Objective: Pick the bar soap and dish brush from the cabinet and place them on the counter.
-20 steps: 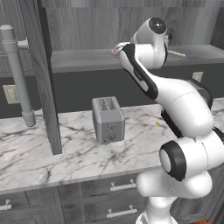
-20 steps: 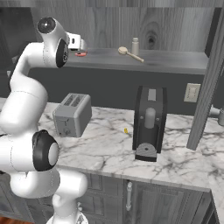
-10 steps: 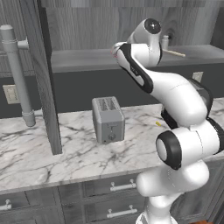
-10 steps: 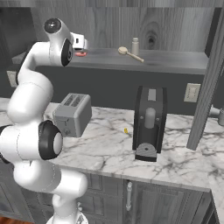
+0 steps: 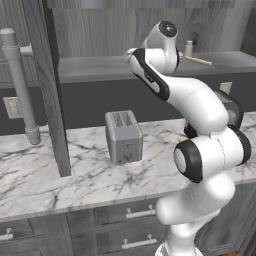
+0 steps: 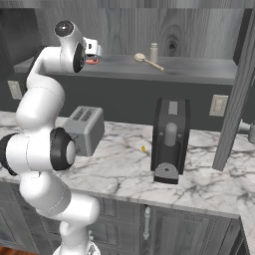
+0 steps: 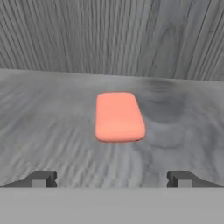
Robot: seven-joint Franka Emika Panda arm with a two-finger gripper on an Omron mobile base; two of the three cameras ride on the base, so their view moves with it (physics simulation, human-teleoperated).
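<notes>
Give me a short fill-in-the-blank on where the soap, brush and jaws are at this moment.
1. The flat orange-red bar soap lies on the grey cabinet ____.
2. The jaws of the gripper stand ____, short of the soap.
3. The slim tan dish brush lies beside a small beige ____.
4. The silver toaster stands on the white marble ____.

Missing: shelf; open; bottle; counter

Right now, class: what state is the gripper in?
Gripper: jaws open, holding nothing; the bar soap lies on the cabinet shelf ahead.
</notes>
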